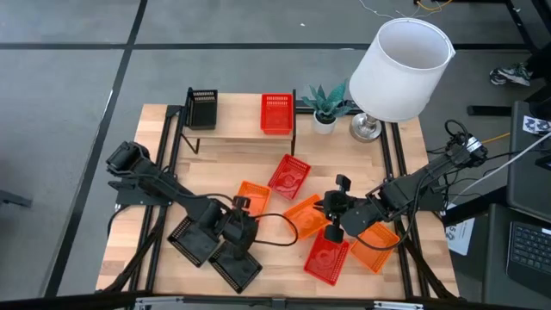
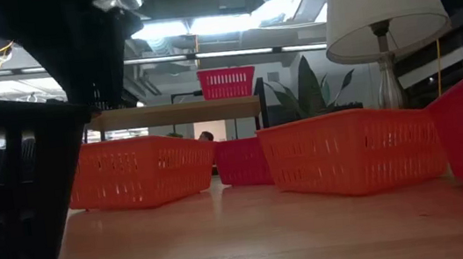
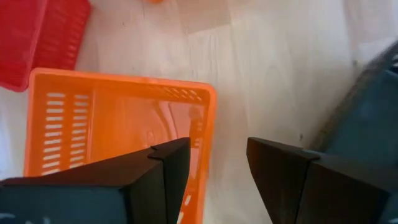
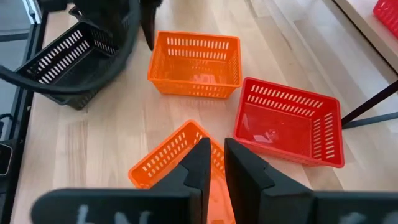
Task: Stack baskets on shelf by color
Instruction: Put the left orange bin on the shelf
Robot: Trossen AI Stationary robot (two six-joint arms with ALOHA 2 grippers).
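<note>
Sorting status: barely begun.
Shelf point(image 1: 232, 131): holds one black basket point(image 1: 202, 108) and one red basket point(image 1: 275, 113), set apart.
Counter point(image 1: 155, 207): seven baskets remain, among them two black ones point(image 1: 194, 241) at the front left.
Left end effector point(image 3: 214, 165): released, fingers part open in the air beside an orange basket point(image 3: 118, 124).
Right end effector point(image 4: 214, 165): fingers nearly closed, empty, above a tilted orange basket point(image 4: 165, 158).
Left to do: stack each colour.

I see the light-wood tabletop point(image 1: 172, 172) carrying scattered slotted plastic baskets, a white-shaded lamp point(image 1: 400, 69), a potted plant point(image 1: 325, 108) and the small light-wood shelf point(image 1: 237, 127).
</note>
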